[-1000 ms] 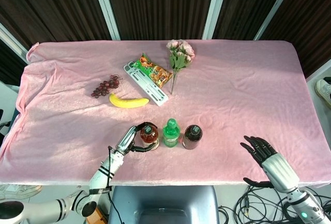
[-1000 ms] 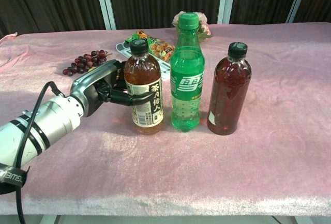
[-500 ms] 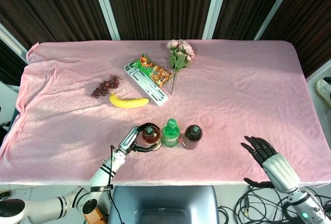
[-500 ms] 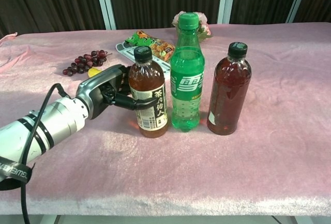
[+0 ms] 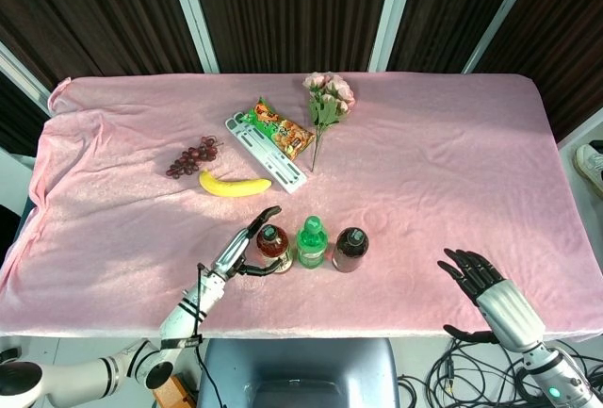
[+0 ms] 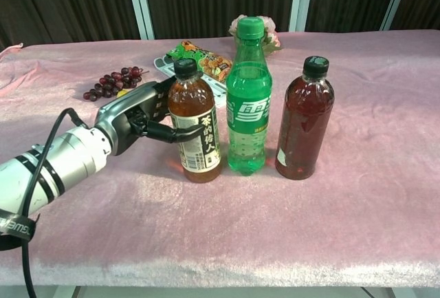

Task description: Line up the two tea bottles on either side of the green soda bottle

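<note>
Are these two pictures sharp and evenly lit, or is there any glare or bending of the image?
Head view: sharp and evenly lit, short soft shadows beside the banana; the pink tablecloth edges bow slightly, a wide-lens effect. Chest view: crisp on the green soda bottle and the left hand; small bright highlights on the dark tea bottle, and the cloth washes out pale along the near edge.

Snack packet (image 6: pixel 206 60) and flowers (image 6: pixel 269 34) partly behind bottles, print unreadable.

I see glossy clear plastic on the amber tea bottle (image 6: pixel 194 127), a matt paper-like label, and napped pink cloth (image 6: pixel 330 222).
</note>
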Available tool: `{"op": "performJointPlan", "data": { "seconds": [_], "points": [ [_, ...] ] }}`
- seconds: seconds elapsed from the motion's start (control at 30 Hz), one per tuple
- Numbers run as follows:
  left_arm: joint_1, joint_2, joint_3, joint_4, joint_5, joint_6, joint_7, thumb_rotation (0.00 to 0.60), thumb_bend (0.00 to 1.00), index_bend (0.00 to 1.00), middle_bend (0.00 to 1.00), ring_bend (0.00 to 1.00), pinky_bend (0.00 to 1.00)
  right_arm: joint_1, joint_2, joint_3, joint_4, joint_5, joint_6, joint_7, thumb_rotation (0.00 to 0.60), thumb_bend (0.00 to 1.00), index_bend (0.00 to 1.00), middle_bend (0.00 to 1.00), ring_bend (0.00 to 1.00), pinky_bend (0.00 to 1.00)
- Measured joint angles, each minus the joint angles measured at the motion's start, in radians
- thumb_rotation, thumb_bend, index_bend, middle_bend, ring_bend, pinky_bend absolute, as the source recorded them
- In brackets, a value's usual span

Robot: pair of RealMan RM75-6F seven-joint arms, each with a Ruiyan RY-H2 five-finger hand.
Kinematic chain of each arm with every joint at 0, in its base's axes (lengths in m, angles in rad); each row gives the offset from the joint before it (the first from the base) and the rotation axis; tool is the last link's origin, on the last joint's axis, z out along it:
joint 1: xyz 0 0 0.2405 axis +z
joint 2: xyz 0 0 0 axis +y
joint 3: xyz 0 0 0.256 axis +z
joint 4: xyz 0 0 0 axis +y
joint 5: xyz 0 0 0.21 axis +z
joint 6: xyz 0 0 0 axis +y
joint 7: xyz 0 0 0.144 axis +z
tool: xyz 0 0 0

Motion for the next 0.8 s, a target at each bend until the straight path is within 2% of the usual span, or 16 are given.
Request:
{"op": "performJointPlan", "data": {
  "seconds": [0.13,0.3,0.43,0.5,0.6,0.67,0.8],
  "points": [
    [0.011,0.016,0.012,-0.015,0.029,0.041,0.006,0.600,0.30,0.00,0.00,0.00,0.06,0.000,-0.001,0.001,0.001,0.001,-0.002,-0.005,0.600,0.29,0.00,0.00,0.01,0.21],
    [0.052,0.075,0.042,-0.050,0.083,0.142,0.035,0.600,0.29,0.00,0.00,0.00,0.05,-0.004,0.000,0.004,-0.002,0.004,0.002,-0.014,0.600,0.29,0.00,0.00,0.00,0.21],
    [0.106,0.183,0.089,-0.076,0.141,0.243,0.070,0.600,0.29,0.00,0.00,0.00,0.01,-0.015,0.008,0.008,-0.011,0.011,0.015,-0.035,0.600,0.29,0.00,0.00,0.00,0.19],
    [0.145,0.264,0.117,-0.080,0.163,0.302,0.128,0.600,0.30,0.00,0.00,0.00,0.00,-0.024,0.012,0.013,-0.016,0.024,0.018,-0.057,0.600,0.29,0.00,0.00,0.00,0.14],
    [0.210,0.371,0.149,-0.103,0.158,0.347,0.284,0.600,0.32,0.00,0.00,0.00,0.00,-0.041,0.021,0.028,-0.040,0.073,0.012,-0.127,0.600,0.29,0.00,0.00,0.00,0.09],
    [0.270,0.429,0.167,-0.144,0.128,0.375,0.437,0.600,0.32,0.00,0.00,0.00,0.00,-0.055,0.023,0.048,-0.066,0.128,0.009,-0.202,0.600,0.29,0.00,0.00,0.00,0.07],
    [0.383,0.498,0.192,-0.208,0.093,0.462,0.718,0.600,0.33,0.00,0.00,0.00,0.00,-0.086,0.009,0.106,-0.114,0.239,0.021,-0.373,0.600,0.29,0.00,0.00,0.00,0.07]
  ]
}}
